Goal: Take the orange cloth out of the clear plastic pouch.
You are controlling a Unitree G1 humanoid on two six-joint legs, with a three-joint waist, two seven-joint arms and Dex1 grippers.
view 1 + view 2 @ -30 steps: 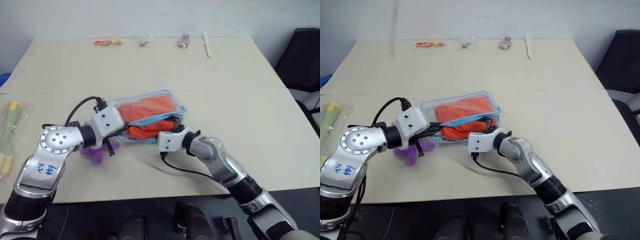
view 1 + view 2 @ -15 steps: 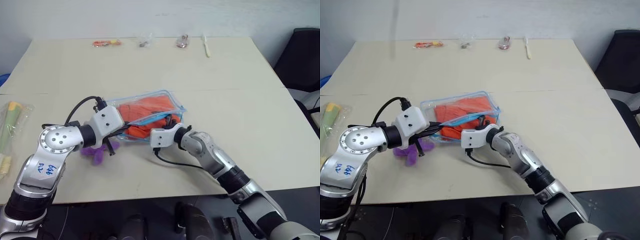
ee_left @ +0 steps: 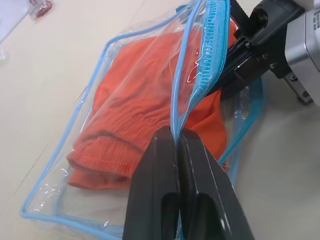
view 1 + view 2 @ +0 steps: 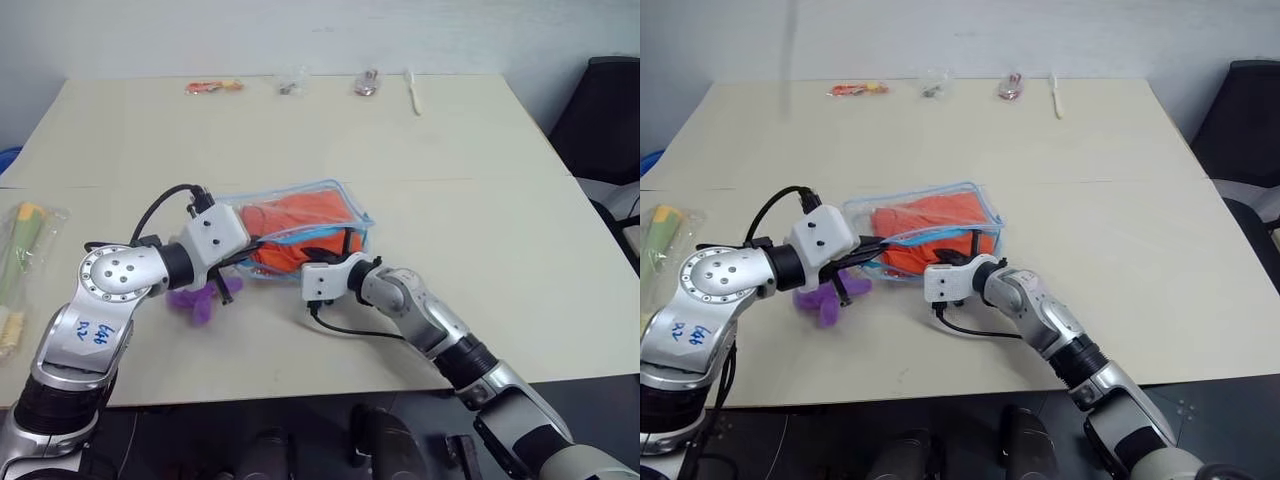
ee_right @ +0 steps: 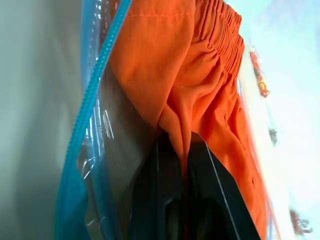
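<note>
Orange cloth (image 4: pixel 300 222); clear plastic pouch (image 4: pixel 345 196), light blue rim; purple plush toy (image 4: pixel 196 298); beige table (image 4: pixel 480 200).

From my head cameras, my right gripper (image 4: pixel 335 255) has its fingertips buried inside the clear plastic pouch (image 4: pixel 340 196), so I can't see them there. The purple plush toy (image 4: pixel 197 299) is half covered by my left arm. The 4 small items at the table's far edge (image 4: pixel 300 82) are too small to identify.
</note>
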